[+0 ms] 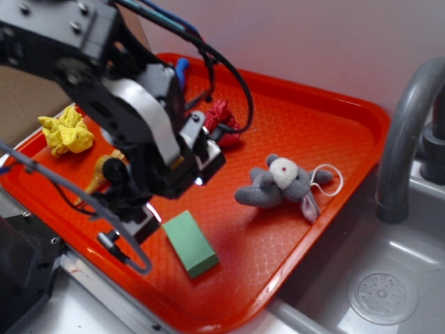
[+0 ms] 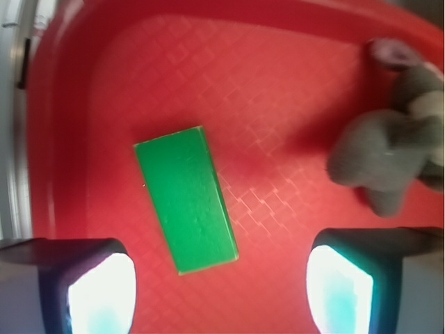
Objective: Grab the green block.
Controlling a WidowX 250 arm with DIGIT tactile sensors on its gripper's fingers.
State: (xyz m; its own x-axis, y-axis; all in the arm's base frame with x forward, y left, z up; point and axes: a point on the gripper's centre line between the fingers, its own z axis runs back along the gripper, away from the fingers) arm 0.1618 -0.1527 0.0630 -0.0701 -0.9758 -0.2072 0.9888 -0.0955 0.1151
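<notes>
The green block lies flat on the red tray, near the tray's front edge. In the wrist view it runs at a slant, and its near end reaches down towards the gap between my fingers. It sits closer to the left finger than to the right one. My gripper hangs just left of the block in the exterior view. It is open with nothing between its fingers and does not touch the block.
A grey plush mouse lies right of the block. A yellow crumpled cloth, a red object, a blue bottle and a yellow toy sit further back. A grey faucet and sink drain are at right.
</notes>
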